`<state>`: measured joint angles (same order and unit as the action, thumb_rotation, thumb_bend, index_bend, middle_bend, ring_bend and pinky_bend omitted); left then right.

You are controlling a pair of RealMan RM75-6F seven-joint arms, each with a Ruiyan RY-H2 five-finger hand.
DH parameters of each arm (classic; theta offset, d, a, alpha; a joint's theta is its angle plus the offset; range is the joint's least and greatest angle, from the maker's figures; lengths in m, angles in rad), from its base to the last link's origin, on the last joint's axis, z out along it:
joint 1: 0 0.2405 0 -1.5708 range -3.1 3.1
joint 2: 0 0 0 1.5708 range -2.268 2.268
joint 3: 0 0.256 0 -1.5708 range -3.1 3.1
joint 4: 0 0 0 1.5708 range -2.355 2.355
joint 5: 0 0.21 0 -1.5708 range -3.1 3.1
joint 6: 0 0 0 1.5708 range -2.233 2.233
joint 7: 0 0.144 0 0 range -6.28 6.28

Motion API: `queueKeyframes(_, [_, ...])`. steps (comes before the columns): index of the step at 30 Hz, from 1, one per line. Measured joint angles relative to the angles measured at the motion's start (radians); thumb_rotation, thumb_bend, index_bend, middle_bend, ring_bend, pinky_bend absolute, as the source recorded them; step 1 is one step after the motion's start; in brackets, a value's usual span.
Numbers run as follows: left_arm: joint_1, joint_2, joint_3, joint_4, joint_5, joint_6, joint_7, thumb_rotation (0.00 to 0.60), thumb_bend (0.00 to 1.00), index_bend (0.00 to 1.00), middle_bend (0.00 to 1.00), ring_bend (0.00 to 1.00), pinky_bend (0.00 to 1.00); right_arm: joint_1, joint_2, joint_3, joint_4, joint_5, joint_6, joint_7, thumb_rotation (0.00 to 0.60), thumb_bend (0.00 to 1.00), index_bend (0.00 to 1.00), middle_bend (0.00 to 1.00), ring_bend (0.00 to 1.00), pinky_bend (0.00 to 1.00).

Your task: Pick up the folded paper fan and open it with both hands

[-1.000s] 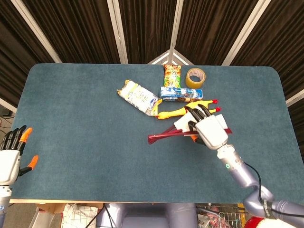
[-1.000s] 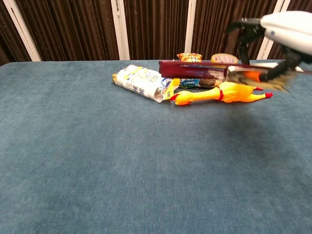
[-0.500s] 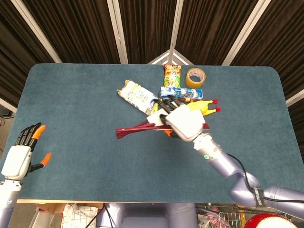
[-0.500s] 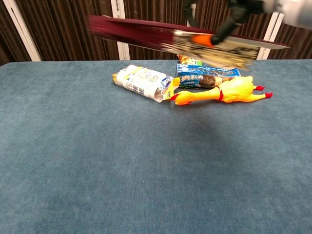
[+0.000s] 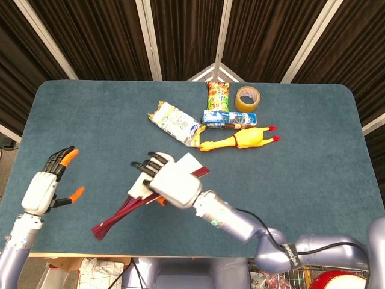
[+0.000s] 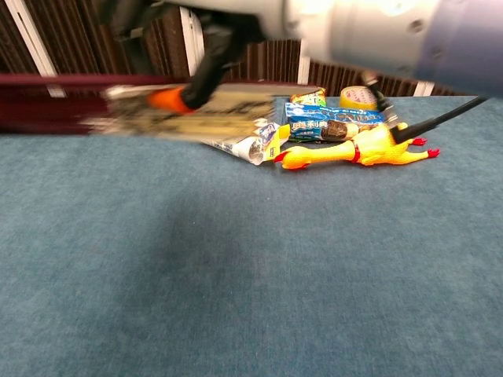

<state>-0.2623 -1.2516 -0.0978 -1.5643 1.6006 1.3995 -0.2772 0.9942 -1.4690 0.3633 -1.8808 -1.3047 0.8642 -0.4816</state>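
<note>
Right robot hand grips the folded paper fan lower centre, its long axis slanting down-left toward the spread, empty left robot hand nearby.

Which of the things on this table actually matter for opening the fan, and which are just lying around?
Part of the job:
paper fan, folded, held off the table
right hand, gripping the fan
left hand, holding nothing, fingers spread

Just lying about:
rubber chicken
tape roll
white snack bag
blue snack packet
orange snack packet
</note>
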Motion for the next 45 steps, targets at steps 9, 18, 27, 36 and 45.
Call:
queueKeyframes(9, [-0.032, -0.003, 0.040, -0.040, 0.051, -0.035, -0.040, 0.600, 0.41, 0.09, 0.00, 0.00, 0.00, 0.067, -0.089, 0.007, 0.008, 0.101, 0.032, -0.086, 0.600, 0.51, 0.73, 0.16, 0.22, 0.15])
queueKeyframes(18, [-0.060, -0.040, 0.066, -0.032, 0.061, -0.076, -0.034, 0.600, 0.38, 0.11, 0.00, 0.00, 0.00, 0.080, -0.090, 0.009, 0.003, 0.132, 0.076, -0.092, 0.600, 0.51, 0.73, 0.16, 0.22, 0.15])
queueKeyframes(27, [-0.076, -0.106, 0.051, -0.003, 0.054, -0.072, -0.023, 0.600, 0.38, 0.22, 0.00, 0.00, 0.00, 0.077, -0.073, 0.010, -0.034, 0.125, 0.098, -0.069, 0.600, 0.51, 0.75, 0.16, 0.22, 0.15])
queueKeyframes(36, [-0.111, -0.176, 0.013, 0.030, 0.050, -0.051, -0.058, 0.600, 0.43, 0.31, 0.04, 0.00, 0.00, 0.082, -0.059, -0.002, -0.066, 0.126, 0.109, -0.067, 0.600, 0.51, 0.75, 0.16, 0.22, 0.16])
queueKeyframes(45, [-0.127, -0.206, 0.013, 0.047, 0.044, -0.054, -0.033, 0.600, 0.48, 0.43, 0.11, 0.00, 0.00, 0.077, -0.045, -0.013, -0.078, 0.127, 0.123, -0.049, 0.600, 0.51, 0.75, 0.16, 0.22, 0.16])
